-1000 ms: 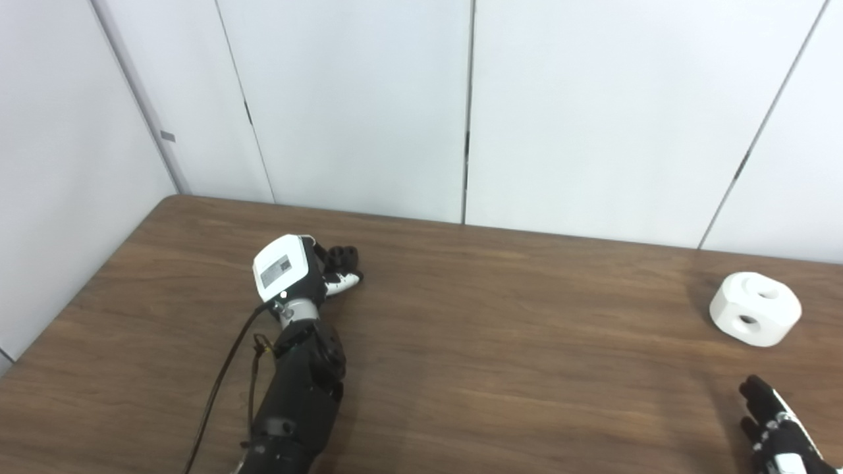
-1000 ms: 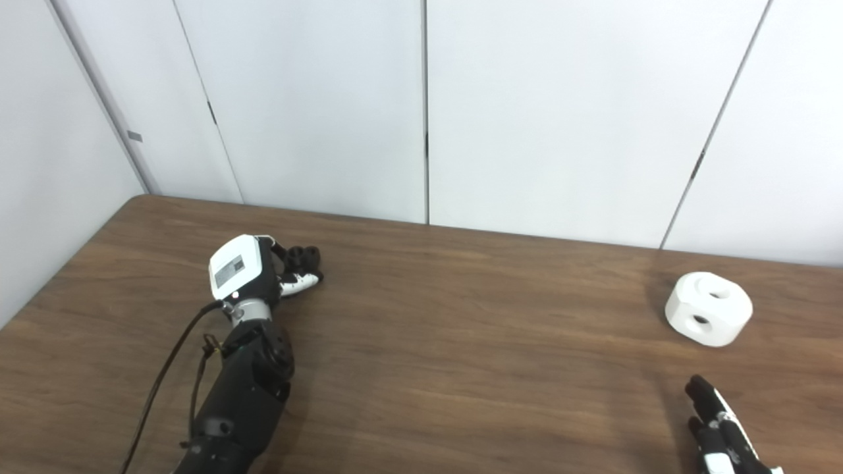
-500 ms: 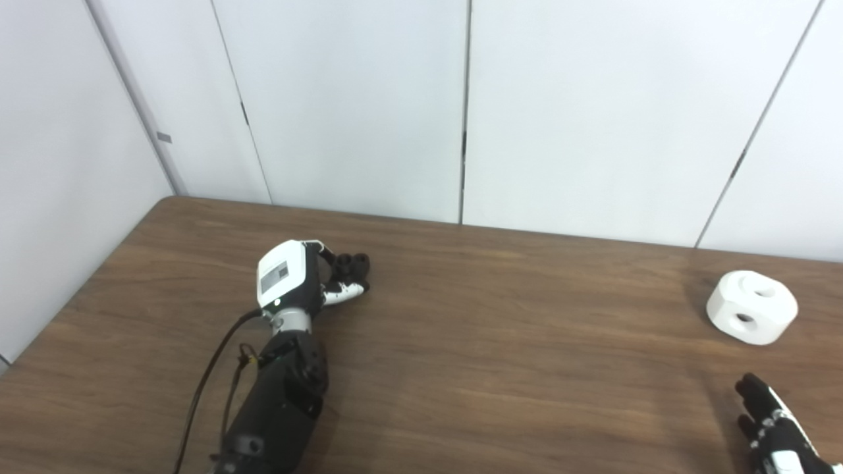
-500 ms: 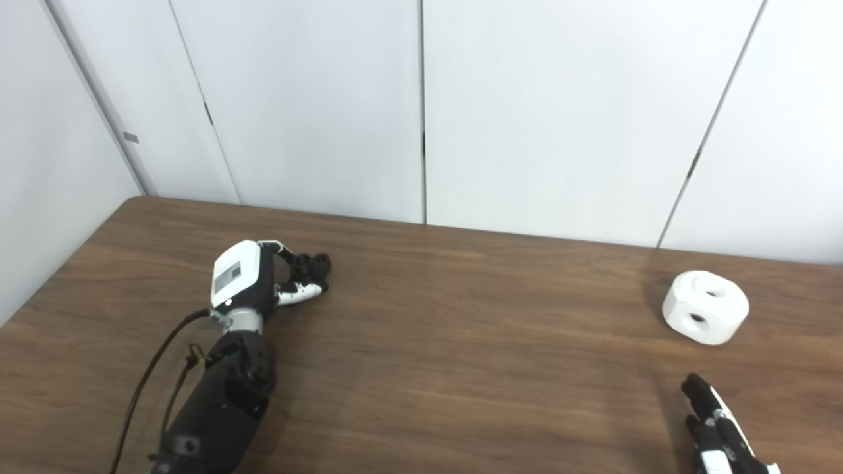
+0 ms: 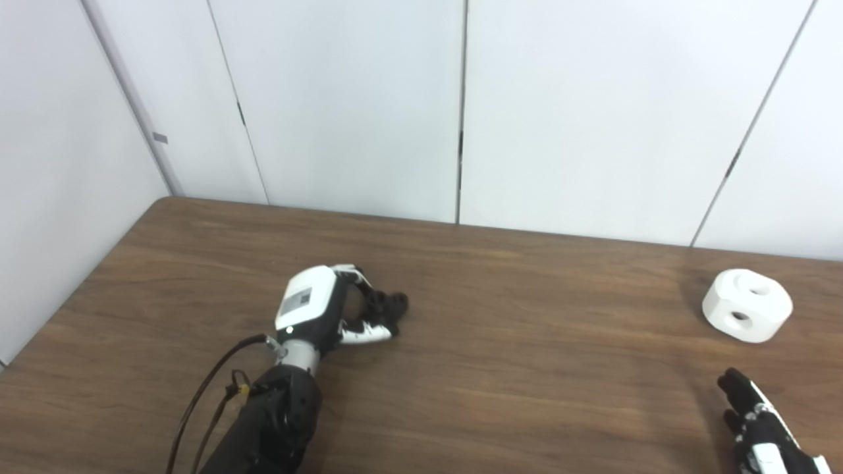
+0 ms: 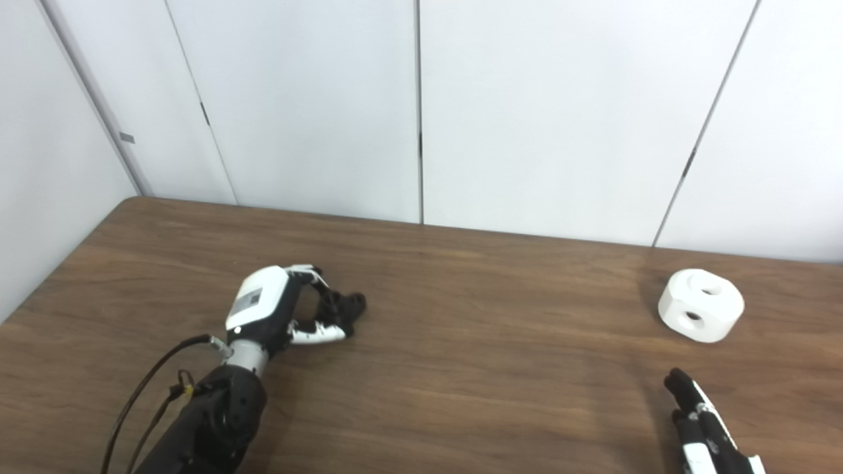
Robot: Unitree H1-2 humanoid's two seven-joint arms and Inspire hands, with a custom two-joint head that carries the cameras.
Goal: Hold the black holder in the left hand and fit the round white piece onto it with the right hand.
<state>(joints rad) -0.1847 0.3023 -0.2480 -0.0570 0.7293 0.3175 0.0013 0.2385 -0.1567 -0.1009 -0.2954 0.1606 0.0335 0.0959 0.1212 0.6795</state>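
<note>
Progress: our left hand (image 5: 329, 316) has drawn nearer us, fingers clenched around the black holder (image 5: 388, 307). Our right hand (image 5: 757, 428), released, waits just short of the round white piece (image 5: 747, 314), ungrasped beyond its fingertips.

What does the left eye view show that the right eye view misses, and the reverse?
Only the left eye view: a wider strip of wall left of the table. Only the right eye view: more tabletop right of the round white piece. Both: the left hand closed on the black holder, the white piece lying far off, and the right hand holding nothing.
</note>
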